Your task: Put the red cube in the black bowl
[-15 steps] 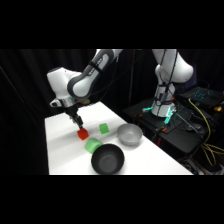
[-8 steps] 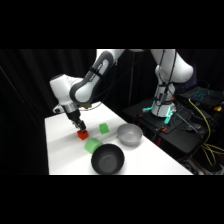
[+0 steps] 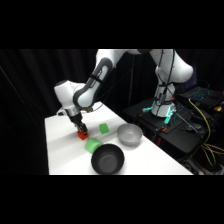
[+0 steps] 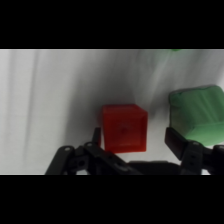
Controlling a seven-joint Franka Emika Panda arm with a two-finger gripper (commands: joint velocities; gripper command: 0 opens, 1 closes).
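Red fills the middle of the wrist view: the red cube (image 4: 125, 127) sits on the white table (image 4: 45, 100), between the two spread fingers (image 4: 181, 142) of the gripper (image 4: 136, 142), which are released and not touching it. That view also shows a green block (image 4: 197, 112) just beside the cube, which the side view shows as a small green object (image 3: 92, 145) near the black bowl (image 3: 107, 159). From the side, the arm bends down from the upper right with its gripper (image 3: 80, 131) low over the red cube (image 3: 82, 134), well apart from the bowl. Counted from the side: one red cube, one green cube (image 3: 104, 128), one other green object, one black bowl and one grey bowl (image 3: 129, 134).
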